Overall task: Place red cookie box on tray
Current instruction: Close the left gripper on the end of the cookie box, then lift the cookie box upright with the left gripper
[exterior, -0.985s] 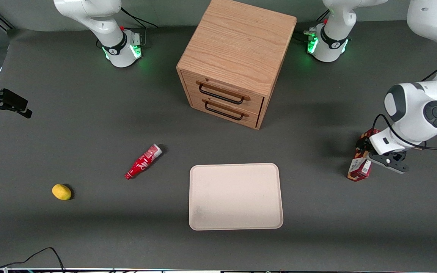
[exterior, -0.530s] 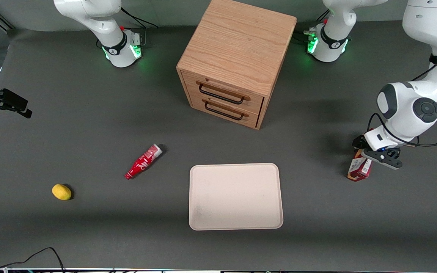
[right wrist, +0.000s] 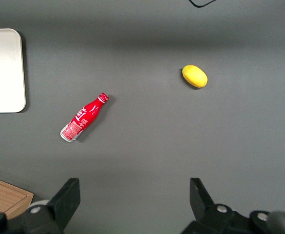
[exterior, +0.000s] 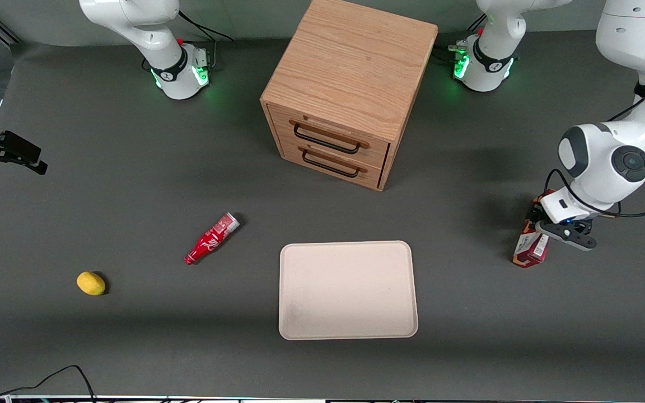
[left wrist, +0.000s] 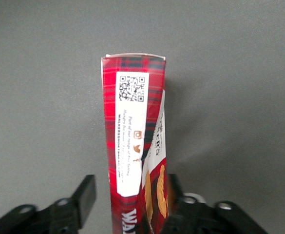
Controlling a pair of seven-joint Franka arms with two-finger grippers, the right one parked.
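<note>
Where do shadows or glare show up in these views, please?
Front view: soft shadows beside the drawer cabinet and the gripper at the red cookie box; green glow at both arm bases. Left wrist view: even light, a faint shadow beside the box, no glare.

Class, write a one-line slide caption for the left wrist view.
Open gripper straddles the red cookie box standing on the gray table, one finger touching it.
</note>
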